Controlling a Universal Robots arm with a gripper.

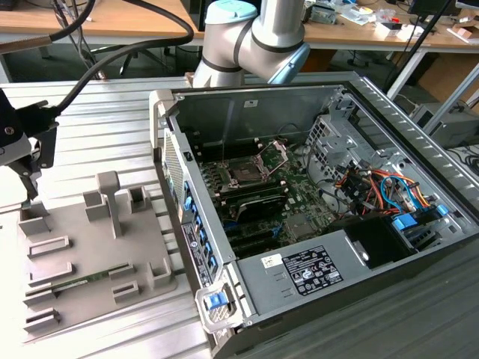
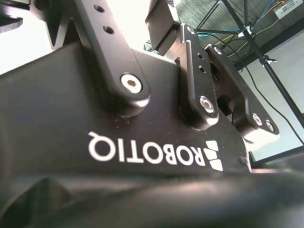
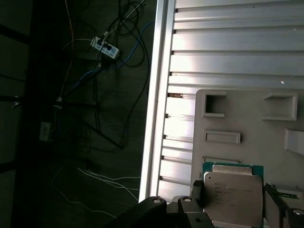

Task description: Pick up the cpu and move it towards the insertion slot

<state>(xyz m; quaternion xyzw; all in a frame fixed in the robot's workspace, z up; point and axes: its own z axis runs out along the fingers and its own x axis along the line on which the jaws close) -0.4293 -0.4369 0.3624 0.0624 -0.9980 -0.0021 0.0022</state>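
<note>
The cpu, a flat square chip with a pale metal top and a green edge, sits between my two fingers in the first wrist view, over the grey fixture plate. My gripper is shut on its two opposite sides. In the exterior view the black gripper hangs at the far left, well above the fixture plate. The insertion slot lies well to the right of the gripper, inside the open computer case, its metal retaining plate hinged up.
Raised blocks and a tall post stand on the fixture plate. The case wall rises between the plate and the motherboard. Cables and a drive cage crowd the case's right side. The ribbed table edge drops to a floor with wires.
</note>
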